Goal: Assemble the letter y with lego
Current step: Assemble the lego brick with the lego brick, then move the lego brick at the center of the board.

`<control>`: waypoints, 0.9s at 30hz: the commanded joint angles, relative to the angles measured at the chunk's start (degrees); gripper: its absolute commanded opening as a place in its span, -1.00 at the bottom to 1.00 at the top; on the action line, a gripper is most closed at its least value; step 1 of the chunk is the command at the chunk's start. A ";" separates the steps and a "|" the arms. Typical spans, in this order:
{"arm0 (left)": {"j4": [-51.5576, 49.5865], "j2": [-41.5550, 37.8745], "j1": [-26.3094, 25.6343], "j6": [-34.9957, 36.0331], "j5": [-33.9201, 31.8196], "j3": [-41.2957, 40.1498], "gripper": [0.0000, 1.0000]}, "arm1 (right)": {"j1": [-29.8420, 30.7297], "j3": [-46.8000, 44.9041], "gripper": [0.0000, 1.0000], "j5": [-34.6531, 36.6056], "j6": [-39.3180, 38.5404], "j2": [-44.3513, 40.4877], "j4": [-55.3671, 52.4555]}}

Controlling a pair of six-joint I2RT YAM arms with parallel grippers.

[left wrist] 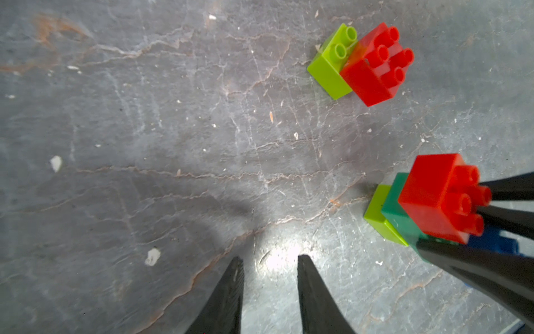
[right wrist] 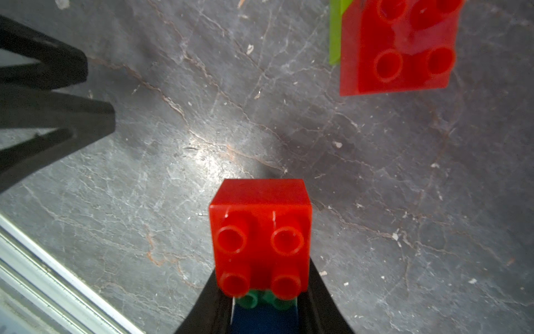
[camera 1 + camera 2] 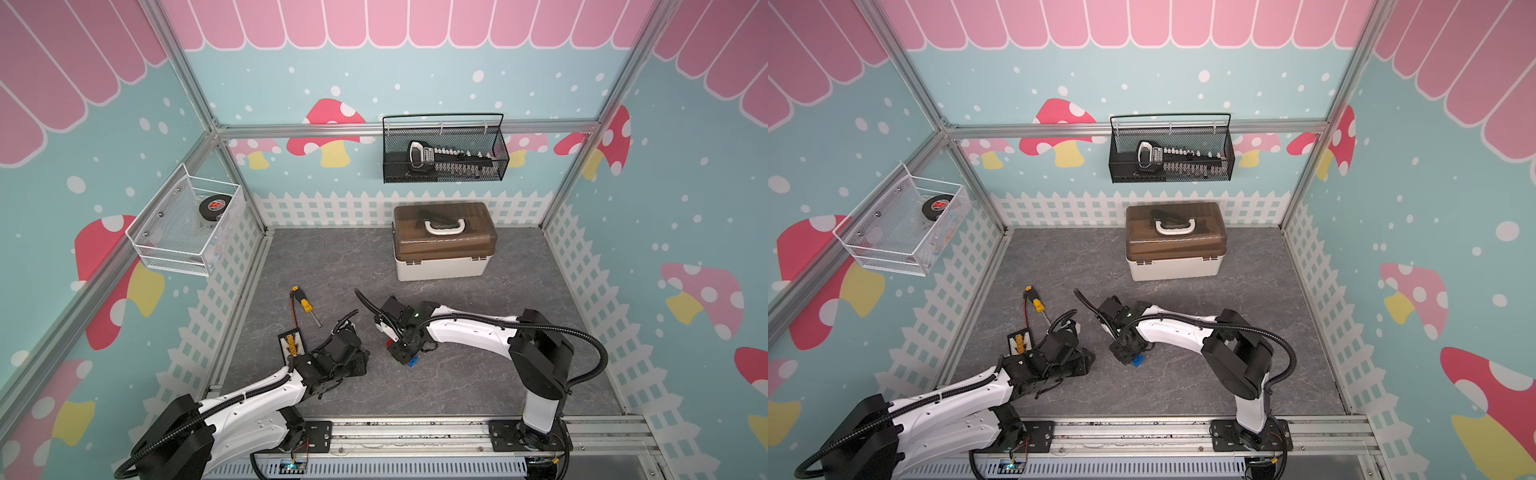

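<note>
Y half built: right hand (image 2: 264, 303) pinches the joined red, blue, dark-green and lime plastic bricks (image 2: 260, 231); lime-and-red brick pair (image 1: 361, 63) lies unjoined; left hand (image 1: 270, 266) is slightly spread, empty.

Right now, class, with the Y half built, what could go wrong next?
1. The right gripper pinches a stacked cluster of four bricks; pressing or swinging it could pop the lime brick off its underside.
2. The loose lime-red pair lies unheld on the floor; pushing the cluster onto it may just make it slide, as the left gripper is empty and apart from it.
</note>
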 commanded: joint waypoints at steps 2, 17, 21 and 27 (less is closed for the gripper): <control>0.13 -1.17 0.38 -0.92 -0.67 -0.78 -0.33 | 0.79 -1.28 -0.64 0.63 0.55 4.54 -2.04; 0.12 -1.31 0.78 -0.75 -0.57 -0.87 -0.32 | 2.41 -0.62 -0.66 2.09 3.53 7.96 -3.92; 0.20 -1.26 0.89 -0.68 -0.60 -0.87 -0.32 | 2.47 -0.32 -0.67 1.86 3.65 8.27 -4.28; 0.27 -0.44 1.03 -0.34 -0.31 -0.13 -0.32 | 0.07 0.26 -0.67 3.46 2.56 4.11 -4.23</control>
